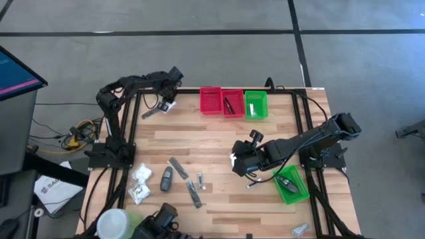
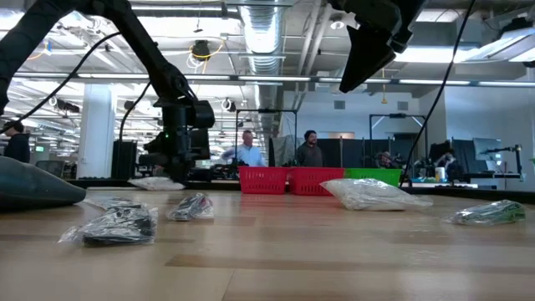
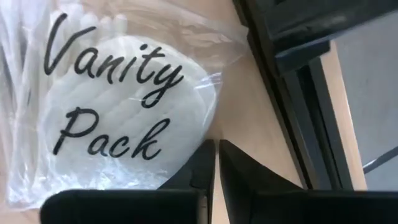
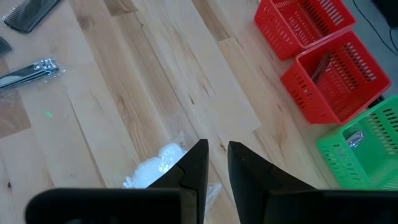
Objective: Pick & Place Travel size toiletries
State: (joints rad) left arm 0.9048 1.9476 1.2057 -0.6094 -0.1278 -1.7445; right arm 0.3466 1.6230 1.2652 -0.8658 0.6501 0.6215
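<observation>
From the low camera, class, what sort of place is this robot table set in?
Probably an open-plan lab or workshop: exposed ceiling ducts, people at workstations behind the bins, and a bare concrete floor around the table.

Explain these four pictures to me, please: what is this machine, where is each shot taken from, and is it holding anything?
Two dark robot arms work at a wooden table. One camera looks straight down, one sits at tabletop height, and one rides on each wrist. The left gripper, at the table's far left corner, hangs over a clear plastic packet printed "Vanity Pack", fingers nearly together and not gripping it. The right gripper, mid-table, is over a crinkly white packet; I cannot tell whether it grips it. Two red mesh bins and a green mesh bin stand along the far edge. More small packets lie near the front.
</observation>
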